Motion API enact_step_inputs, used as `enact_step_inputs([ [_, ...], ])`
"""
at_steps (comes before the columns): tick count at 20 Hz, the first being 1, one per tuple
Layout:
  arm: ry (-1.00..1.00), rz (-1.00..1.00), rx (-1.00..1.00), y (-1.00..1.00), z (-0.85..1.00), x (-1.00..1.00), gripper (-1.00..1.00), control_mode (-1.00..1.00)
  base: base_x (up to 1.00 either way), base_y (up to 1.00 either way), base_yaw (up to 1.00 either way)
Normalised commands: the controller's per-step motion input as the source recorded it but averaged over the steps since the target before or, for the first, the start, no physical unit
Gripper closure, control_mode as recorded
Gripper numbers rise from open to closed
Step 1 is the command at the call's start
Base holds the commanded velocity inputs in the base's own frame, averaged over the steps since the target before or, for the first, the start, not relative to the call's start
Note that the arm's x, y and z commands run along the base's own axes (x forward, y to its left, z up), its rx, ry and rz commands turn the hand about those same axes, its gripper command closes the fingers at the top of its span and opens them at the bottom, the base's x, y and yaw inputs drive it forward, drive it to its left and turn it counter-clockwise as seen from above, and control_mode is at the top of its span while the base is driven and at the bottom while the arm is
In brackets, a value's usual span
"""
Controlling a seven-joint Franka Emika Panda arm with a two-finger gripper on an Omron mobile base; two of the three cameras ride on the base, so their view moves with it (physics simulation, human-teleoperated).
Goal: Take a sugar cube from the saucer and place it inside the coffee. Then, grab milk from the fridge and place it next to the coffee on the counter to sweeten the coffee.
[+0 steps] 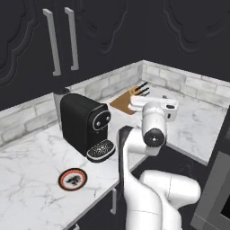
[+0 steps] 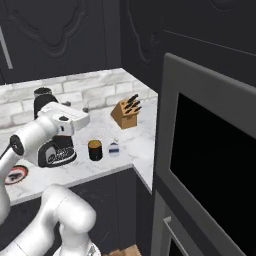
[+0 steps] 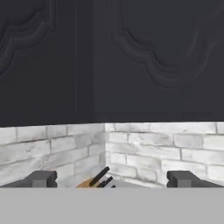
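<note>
The saucer [image 1: 72, 179] [image 2: 15, 174], with an orange-red rim and a dark pattern, lies on the counter [image 1: 31, 152] in front of the black coffee machine [image 1: 84, 122]. I cannot make out a sugar cube on it. The coffee, a dark cup [image 2: 95, 150] with a brown top, stands right of the machine. My gripper [image 3: 113, 179] is open and holds nothing, its fingertips [image 3: 41, 178] wide apart. It hangs above the counter and points at the brick corner wall. The fridge is out of view.
A wooden knife block [image 1: 134, 95] [image 2: 126, 114] stands in the back corner. The milk, a small white and blue container [image 2: 114, 148], sits right beside the cup. A large dark-fronted appliance [image 2: 210, 150] closes off the right side. Black cabinets [image 1: 63, 40] hang above.
</note>
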Motion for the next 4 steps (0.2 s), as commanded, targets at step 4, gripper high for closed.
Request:
enact_step_inputs([
  [4, 0.00, 0.00, 0.00, 0.00, 0.00, 0.00, -1.00, -1.00, 0.00, 0.00, 0.00],
])
